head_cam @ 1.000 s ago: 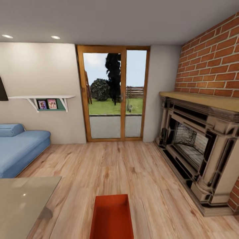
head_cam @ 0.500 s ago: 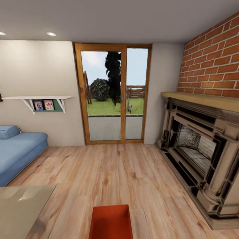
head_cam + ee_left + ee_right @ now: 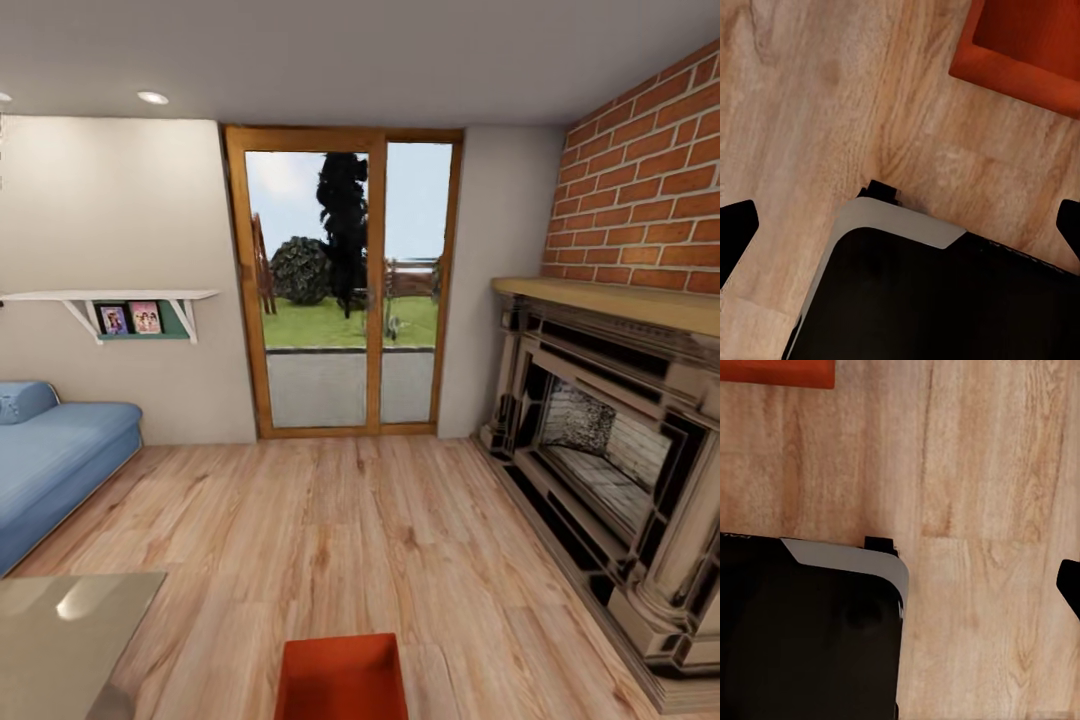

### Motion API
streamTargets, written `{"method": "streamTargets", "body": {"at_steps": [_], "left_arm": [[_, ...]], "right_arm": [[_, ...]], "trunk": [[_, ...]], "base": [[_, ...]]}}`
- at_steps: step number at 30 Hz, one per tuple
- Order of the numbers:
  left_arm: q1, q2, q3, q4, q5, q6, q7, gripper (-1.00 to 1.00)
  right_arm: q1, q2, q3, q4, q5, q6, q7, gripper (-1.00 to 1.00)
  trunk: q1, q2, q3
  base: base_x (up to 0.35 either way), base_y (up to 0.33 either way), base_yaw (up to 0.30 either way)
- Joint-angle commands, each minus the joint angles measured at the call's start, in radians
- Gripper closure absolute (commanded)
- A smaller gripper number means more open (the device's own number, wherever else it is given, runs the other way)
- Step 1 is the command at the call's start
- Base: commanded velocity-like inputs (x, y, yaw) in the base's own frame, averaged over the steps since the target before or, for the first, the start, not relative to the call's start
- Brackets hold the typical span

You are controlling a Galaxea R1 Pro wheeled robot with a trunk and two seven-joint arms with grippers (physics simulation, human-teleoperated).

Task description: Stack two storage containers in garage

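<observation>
on the wood floor (image 3: 350, 530) one storage container (image 3: 340, 678); left claw (image 3: 900, 225) spread, right unclear.

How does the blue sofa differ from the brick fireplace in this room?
The sofa is blue, smooth and low, against the left wall; the fireplace is pale carved stone with dark trim, taller, on the right under a red brick wall. The sofa is padded; the fireplace has an open dark hollow. Both stand on the wood floor.
</observation>
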Motion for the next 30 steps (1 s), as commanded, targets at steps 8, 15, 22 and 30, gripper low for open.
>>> {"method": "streamTargets", "body": {"at_steps": [8, 15, 22, 30], "left_arm": [[0.000, 0.002, -0.006, 0.000, 0.011, -0.015, 0.004, -1.00], [-0.001, 0.004, -0.006, 0.000, 0.011, -0.017, 0.004, -1.00], [-0.001, 0.003, -0.006, 0.000, 0.011, -0.017, 0.004, -1.00], [-0.001, 0.003, -0.006, 0.000, 0.011, -0.017, 0.004, -1.00]], "right_arm": [[-0.001, 0.000, -0.001, 0.003, 0.010, -0.004, -0.006, -1.00], [-0.001, 0.000, -0.001, 0.003, 0.010, -0.004, -0.006, -1.00], [-0.001, 0.000, -0.001, 0.003, 0.010, -0.004, -0.007, -1.00], [-0.001, 0.000, -0.001, 0.003, 0.010, -0.004, -0.006, -1.00]], "trunk": [[0.000, -0.001, -0.002], [0.000, -0.001, -0.002], [0.000, -0.001, -0.002], [0.000, -0.001, -0.002]], "base": [[0.001, 0.249, 0.000], [0.000, 0.036, 0.000], [0.000, 0.044, 0.000], [0.000, 0.003, 0.000]]}}
